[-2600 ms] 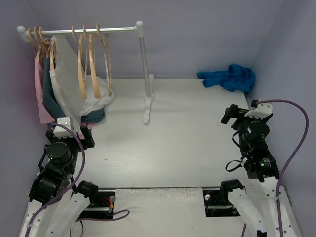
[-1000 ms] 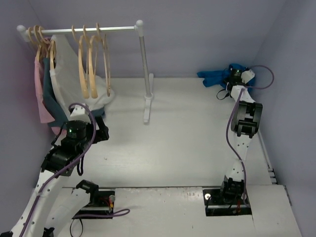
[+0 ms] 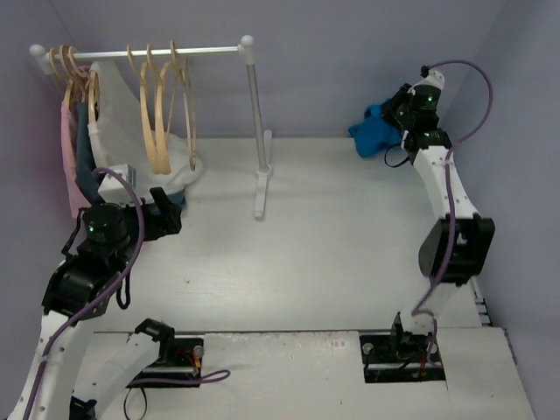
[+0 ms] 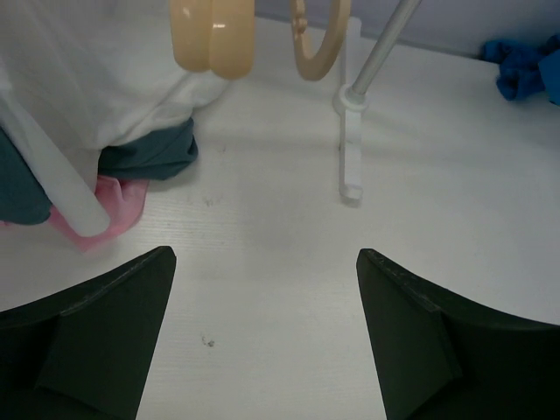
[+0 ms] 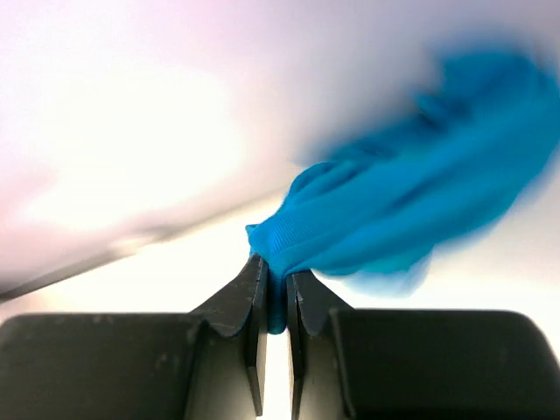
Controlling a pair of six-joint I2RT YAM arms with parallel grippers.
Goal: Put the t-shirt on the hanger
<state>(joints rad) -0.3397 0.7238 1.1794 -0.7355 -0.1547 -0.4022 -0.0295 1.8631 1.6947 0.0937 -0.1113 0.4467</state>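
"Pale grey walls close in a white table [image 3: 332, 254]. What's over on the left?"

"At ten o'clock in the overhead view stands a clothes rail [image 3: 157, 52]. At its left end hang a pink garment [image 3: 68, 171], a teal garment [image 3: 85, 157] and a white garment [image 3: 118, 131], bunched together. Just to their right, three bare wooden hangers [image 3: 163, 131] hang from the same rail."

"And the left gripper [image 4: 264, 262]?"

"It sits at about eight o'clock, just in front of those clothes and apart from them. Its jaws are spread wide with nothing between them. Its wrist camera looks across the table at the garment hems, the hanger bottoms and the rail's post [image 4: 376, 61]."

"Where is the t-shirt [image 3: 374, 131]?"

"Far off at one o'clock, in the back right corner and well apart from the hangers. It is a crumpled blue bundle."

"Does the right gripper [image 5: 271, 289] have it?"

"Yes. The right arm reaches up to that corner, and its jaws are clamped on a fold of the blue cloth, which trails away from the fingers toward two o'clock in the wrist view. That view is blurred, and I cannot tell whether the rest of the shirt rests on the table."
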